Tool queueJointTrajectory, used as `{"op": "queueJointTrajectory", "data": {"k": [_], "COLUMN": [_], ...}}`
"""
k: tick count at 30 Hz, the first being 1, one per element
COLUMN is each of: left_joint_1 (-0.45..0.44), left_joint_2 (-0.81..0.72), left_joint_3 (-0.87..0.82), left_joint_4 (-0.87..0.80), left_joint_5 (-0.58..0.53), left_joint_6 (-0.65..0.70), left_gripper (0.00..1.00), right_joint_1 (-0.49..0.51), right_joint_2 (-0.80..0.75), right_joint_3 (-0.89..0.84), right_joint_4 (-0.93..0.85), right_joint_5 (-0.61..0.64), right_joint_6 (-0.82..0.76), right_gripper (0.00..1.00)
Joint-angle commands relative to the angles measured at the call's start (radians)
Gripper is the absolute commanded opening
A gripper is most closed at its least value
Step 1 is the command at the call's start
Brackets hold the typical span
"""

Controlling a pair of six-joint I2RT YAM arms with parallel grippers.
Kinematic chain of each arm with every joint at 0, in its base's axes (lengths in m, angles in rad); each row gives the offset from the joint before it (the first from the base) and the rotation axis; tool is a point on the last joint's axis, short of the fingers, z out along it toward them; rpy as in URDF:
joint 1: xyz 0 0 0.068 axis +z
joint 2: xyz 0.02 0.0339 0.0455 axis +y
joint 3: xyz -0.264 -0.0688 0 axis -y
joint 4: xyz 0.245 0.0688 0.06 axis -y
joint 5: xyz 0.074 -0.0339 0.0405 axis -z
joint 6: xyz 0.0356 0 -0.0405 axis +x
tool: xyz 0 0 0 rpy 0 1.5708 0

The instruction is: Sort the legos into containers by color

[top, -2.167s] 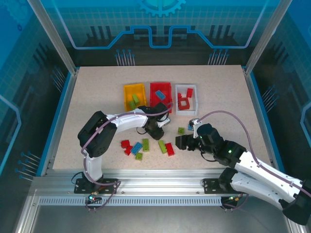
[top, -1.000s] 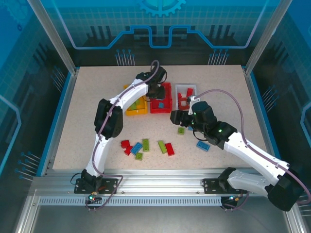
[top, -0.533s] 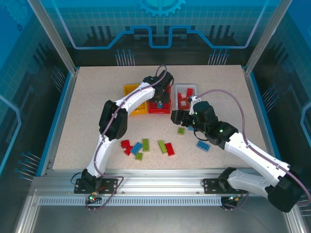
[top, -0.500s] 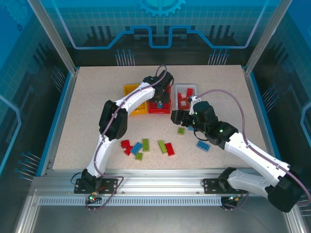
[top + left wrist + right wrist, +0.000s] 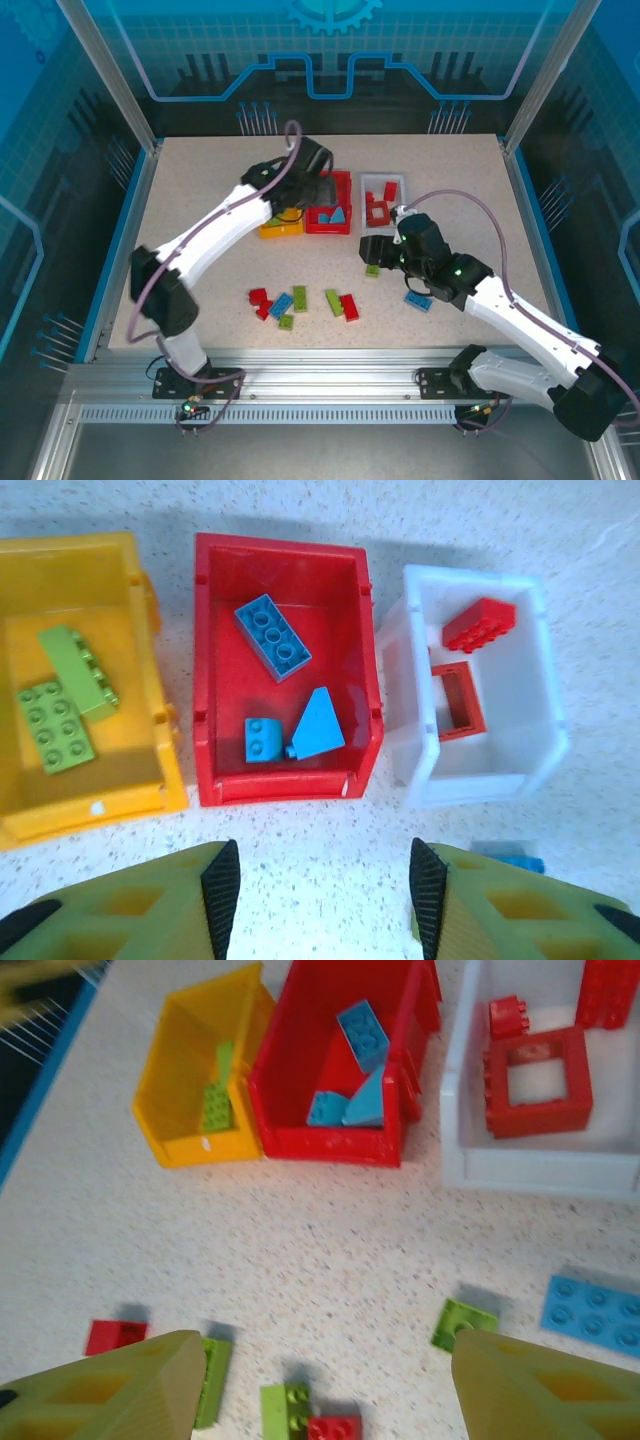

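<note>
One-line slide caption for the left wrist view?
Open left gripper over sorted bins: green legos in yellow bin, blue legos in red bin, red legos in white bin.

A robot lab test cell, this: aluminium frame posts (image 5: 108,75), clear blue-printed panels (image 5: 420,50) around a speckled table (image 5: 190,210) — left arm (image 5: 215,235) and right arm (image 5: 520,320) bolted to a slotted rail (image 5: 330,385) at the near edge.

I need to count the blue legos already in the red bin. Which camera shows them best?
Left wrist: it looks straight down into the red bin, with three blue legos sharp and distinct. Right wrist sees the bin at an angle, with the legos overlapping. Top external shows them tiny and hard to count.
</note>
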Motion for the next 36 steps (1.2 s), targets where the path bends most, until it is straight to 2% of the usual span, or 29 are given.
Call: {"op": "queueJointTrajectory", "data": {"k": [1, 8, 12, 17, 22, 27, 29, 32, 36], "left_joint_1": [-0.022, -0.047, -0.06, -0.097, -0.107, -0.108, -0.108, -0.107, -0.107], "left_joint_2": [-0.169, -0.554, -0.699, -0.725, -0.695, -0.693, -0.697, -0.699, -0.697], "left_joint_3": [-0.172, -0.546, -0.708, -0.816, -0.817, -0.809, -0.814, -0.821, -0.821], "left_joint_4": [0.07, 0.076, 0.136, 0.254, 0.31, 0.312, 0.307, 0.303, 0.3], "left_joint_5": [0.013, 0.102, 0.183, 0.212, 0.211, 0.196, 0.193, 0.189, 0.19], "left_joint_6": [-0.06, -0.138, -0.202, -0.263, -0.278, -0.267, -0.265, -0.264, -0.26], "left_gripper": [0.52, 0.55, 0.56, 0.58, 0.59, 0.6, 0.6, 0.6, 0.6], "right_joint_1": [0.067, 0.219, 0.222, 0.168, 0.037, 0.023, 0.041, 0.136, 0.235], "right_joint_2": [0.026, 0.115, 0.132, 0.196, 0.373, 0.442, 0.459, 0.446, 0.403], "right_joint_3": [0.041, 0.087, 0.052, 0.034, 0.074, 0.113, 0.122, 0.104, 0.052], "right_joint_4": [-0.117, -0.214, -0.282, -0.293, -0.238, -0.204, -0.225, -0.241, -0.261], "right_joint_5": [0.096, 0.182, 0.206, 0.19, 0.103, 0.105, 0.086, 0.113, 0.132], "right_joint_6": [-0.021, 0.008, 0.098, 0.184, 0.227, 0.207, 0.211, 0.227, 0.215], "right_gripper": [0.67, 0.66, 0.6, 0.62, 0.64, 0.65, 0.65, 0.66, 0.6]}}
